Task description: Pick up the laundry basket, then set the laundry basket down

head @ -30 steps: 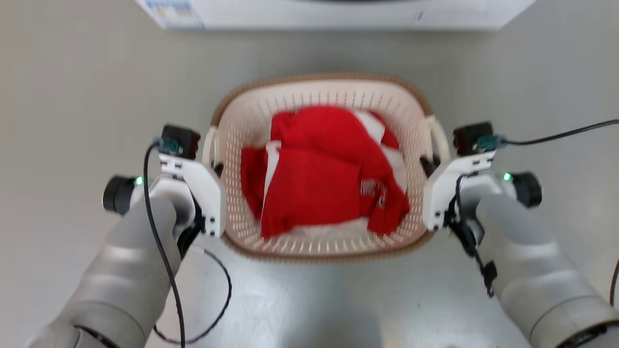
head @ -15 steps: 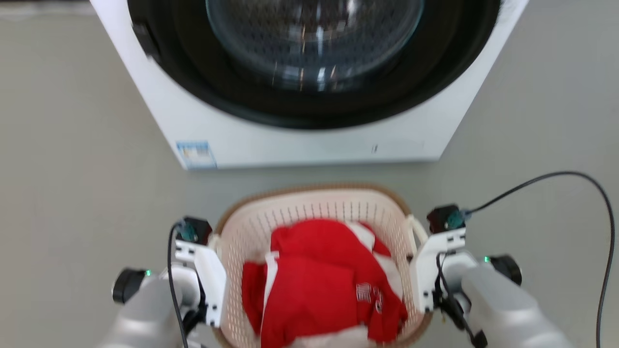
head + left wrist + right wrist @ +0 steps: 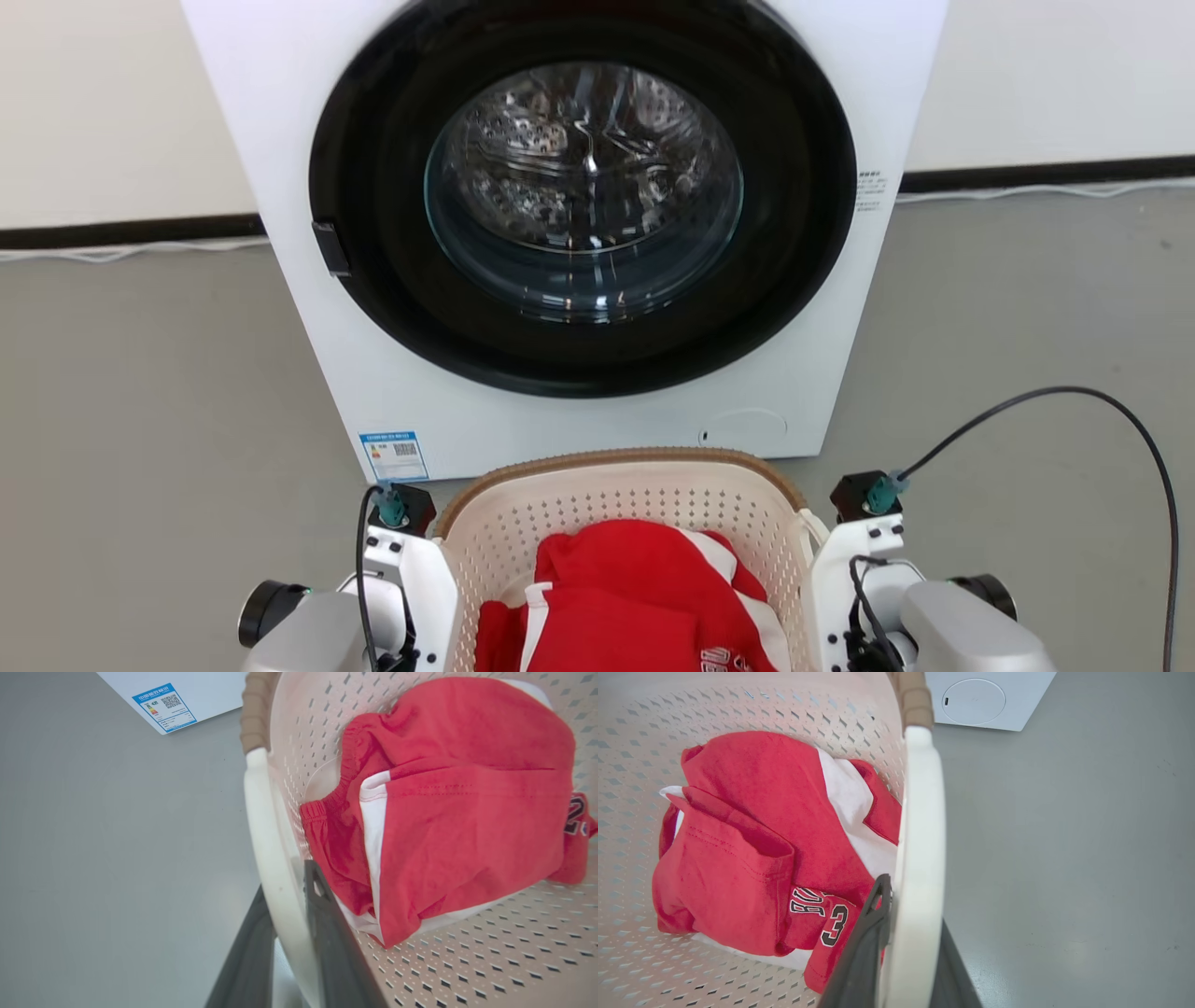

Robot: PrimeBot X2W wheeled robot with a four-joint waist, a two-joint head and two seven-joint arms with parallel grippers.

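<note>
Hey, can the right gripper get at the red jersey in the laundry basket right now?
Probably not yet. The right gripper is clamped across the laundry basket's white handle, one finger inside, one outside. The red jersey lies just beside the inner finger, but it must let go first.

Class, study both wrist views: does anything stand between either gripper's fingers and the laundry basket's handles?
Nothing visible does. The left gripper has its fingers either side of the left handle of the laundry basket; the right gripper likewise straddles the right handle. The red clothes lie inside, not between fingers and handle.
</note>
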